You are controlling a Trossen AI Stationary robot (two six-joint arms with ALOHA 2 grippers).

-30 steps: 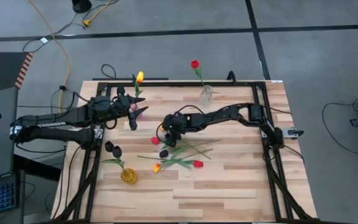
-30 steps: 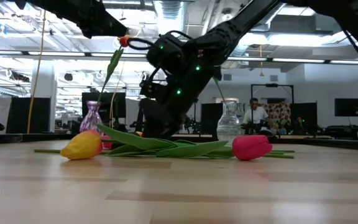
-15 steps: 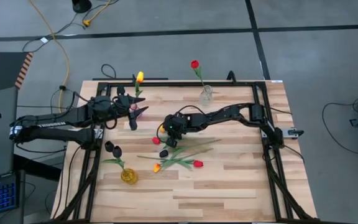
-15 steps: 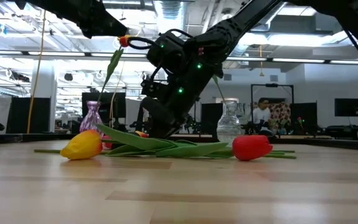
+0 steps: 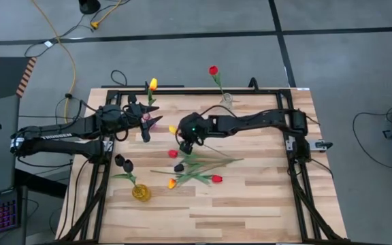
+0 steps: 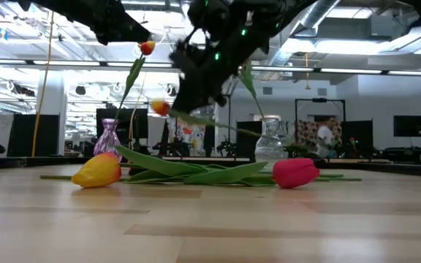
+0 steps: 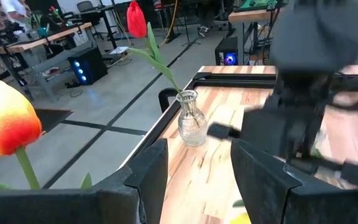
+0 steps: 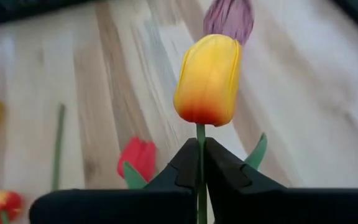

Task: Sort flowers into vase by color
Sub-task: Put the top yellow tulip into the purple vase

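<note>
**Right pincer lifts a yellow tulip**

The right pincer (image 5: 182,139) is up above the middle of the surface (image 5: 250,197). It is pinched tight on the thin green stem of a yellow tulip (image 8: 208,79). In the right wrist view the stem sits squeezed between the two dark fingers (image 8: 185,168), and the yellow head with its orange bottom stands just above them. From above, that yellow head (image 5: 173,129) shows just beside the pincer, on the side toward the left arm. In the low view the tulip (image 6: 160,107) hangs in the air, clear of the wood.

Under it more flowers lie in a pile (image 5: 196,169) on the surface. There is a red one (image 5: 216,179), a yellow-orange one (image 5: 171,183), a dark one (image 5: 179,167) and another red one (image 5: 173,154).

A clear vase (image 5: 226,100) stands near the far edge with one red tulip (image 5: 213,70) in it. A purple vase (image 5: 146,117) near the left arm holds a yellow tulip (image 5: 153,84). A yellow vase (image 5: 140,192) near the front edge holds dark tulips (image 5: 122,162).

The left pincer (image 5: 148,121) waits by the purple vase. Its fingers (image 7: 148,174) are spread apart and hold nothing.
</note>
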